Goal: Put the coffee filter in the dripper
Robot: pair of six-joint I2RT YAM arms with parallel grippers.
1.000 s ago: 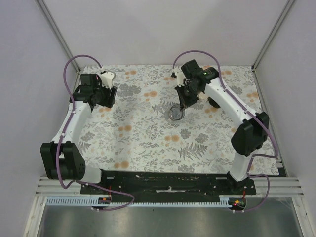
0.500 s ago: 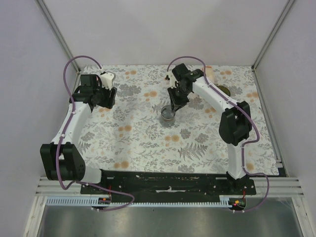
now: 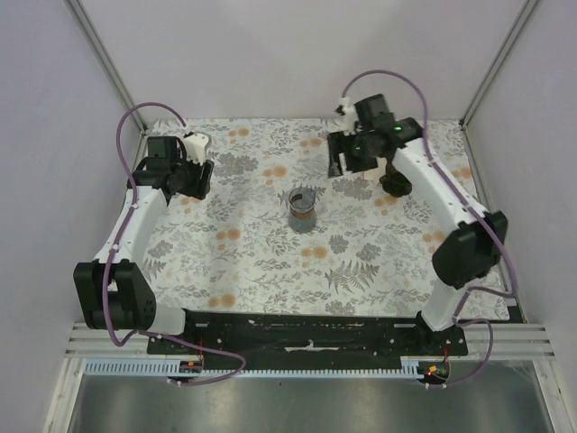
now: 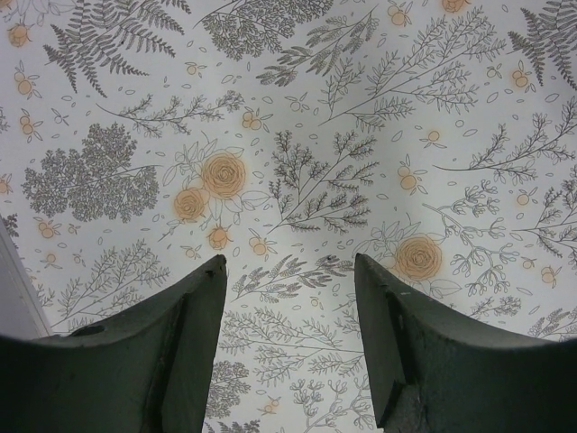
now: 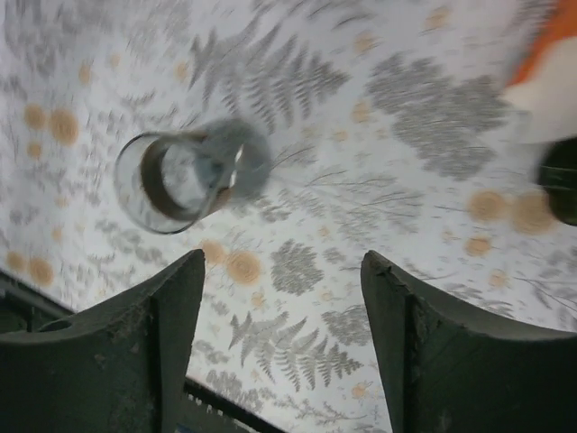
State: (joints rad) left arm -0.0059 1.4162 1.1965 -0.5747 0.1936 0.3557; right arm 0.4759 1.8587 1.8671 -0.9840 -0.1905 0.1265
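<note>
1. Trouble nearest me is the grey cylinder [image 3: 303,209], upright at mid-table. It is not the dripper, and I judge a filter could get aimed at it by mistake.
2. A little farther and to the right, the dripper [image 3: 395,186] stands partly hidden under the right arm. A careless sweep of that arm could knock it over.
3. I cannot find the coffee filter in any view. Only the white-and-orange pack [image 5: 548,77] shows, blurred, just beside the dripper, so grabbing the whole pack is another risk.
4. The right gripper [image 5: 281,262] hovers beyond the cylinder with its fingers wide apart, holding nothing.
5. The left gripper [image 4: 290,266], at far left, is likewise spread above the floral cloth [image 4: 297,135], empty and touching nothing.
</note>
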